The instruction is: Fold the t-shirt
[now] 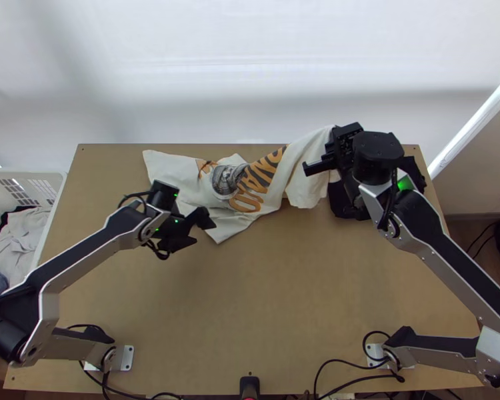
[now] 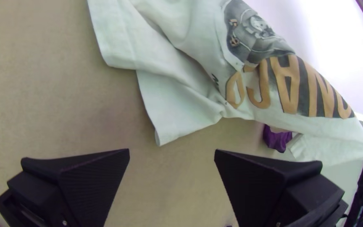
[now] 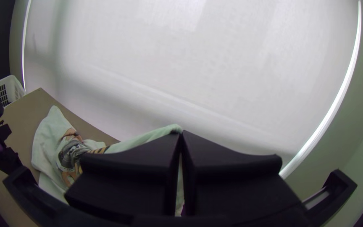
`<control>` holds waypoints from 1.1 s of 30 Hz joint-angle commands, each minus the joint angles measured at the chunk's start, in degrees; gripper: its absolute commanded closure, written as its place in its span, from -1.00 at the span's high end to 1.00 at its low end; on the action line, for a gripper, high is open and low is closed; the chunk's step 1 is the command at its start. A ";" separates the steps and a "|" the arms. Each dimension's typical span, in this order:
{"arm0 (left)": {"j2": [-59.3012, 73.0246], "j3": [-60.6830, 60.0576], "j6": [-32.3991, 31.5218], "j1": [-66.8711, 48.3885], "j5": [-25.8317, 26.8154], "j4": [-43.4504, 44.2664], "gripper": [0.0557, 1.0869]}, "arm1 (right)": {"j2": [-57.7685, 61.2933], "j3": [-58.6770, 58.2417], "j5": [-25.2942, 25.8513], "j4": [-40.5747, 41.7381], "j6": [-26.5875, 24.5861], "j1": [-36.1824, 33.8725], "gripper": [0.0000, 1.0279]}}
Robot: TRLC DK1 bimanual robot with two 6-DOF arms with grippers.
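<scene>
The off-white t-shirt (image 1: 240, 190) with an orange and black print lies bunched on the table's far part, its right end lifted. At that raised end my right gripper (image 1: 317, 163) is shut on the cloth; in the right wrist view the same gripper (image 3: 180, 138) has its fingers together with cloth between them. My left gripper (image 1: 200, 230) stands open beside the shirt's near left corner. In the left wrist view nothing is between the fingers of the left gripper (image 2: 172, 153), and the shirt (image 2: 177, 96) lies past them, apart from both.
A dark cloth (image 1: 343, 203) lies under the right arm at the table's far right. At the left edge stands a white basket (image 1: 53, 180) with clothes in it. Bare table (image 1: 270, 300) stretches between the arms' bases.
</scene>
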 commanded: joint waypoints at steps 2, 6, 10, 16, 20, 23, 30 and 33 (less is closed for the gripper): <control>3.22 1.54 -2.05 -1.57 -0.57 -0.10 0.89 | 0.53 -1.02 0.98 1.62 0.92 0.29 -0.95; 4.81 1.98 -1.70 -2.89 -0.48 0.08 0.89 | 0.53 -1.29 0.98 1.80 0.92 0.29 -0.95; 6.12 2.95 -1.87 -4.30 -0.57 0.34 0.65 | 0.62 -1.55 0.98 2.15 0.92 0.29 -0.95; 9.20 5.76 -1.70 -5.35 -0.57 -0.01 0.52 | 0.80 -1.64 0.98 2.59 0.83 0.29 -0.94; 10.52 6.73 -1.52 -5.62 -3.74 0.17 0.12 | 0.89 -1.64 0.98 2.68 0.83 0.29 -0.95; 10.87 6.81 -1.26 -5.62 -4.61 0.87 -0.05 | 0.97 -1.64 0.98 2.76 0.83 0.29 -0.95; 12.37 7.08 -1.26 -5.53 -4.88 0.78 -0.05 | 1.59 -1.55 0.98 3.20 0.57 0.29 -0.95; 12.80 7.52 -1.26 -5.70 -4.88 0.34 -0.05 | 1.85 -1.55 0.98 3.29 0.48 0.29 -0.95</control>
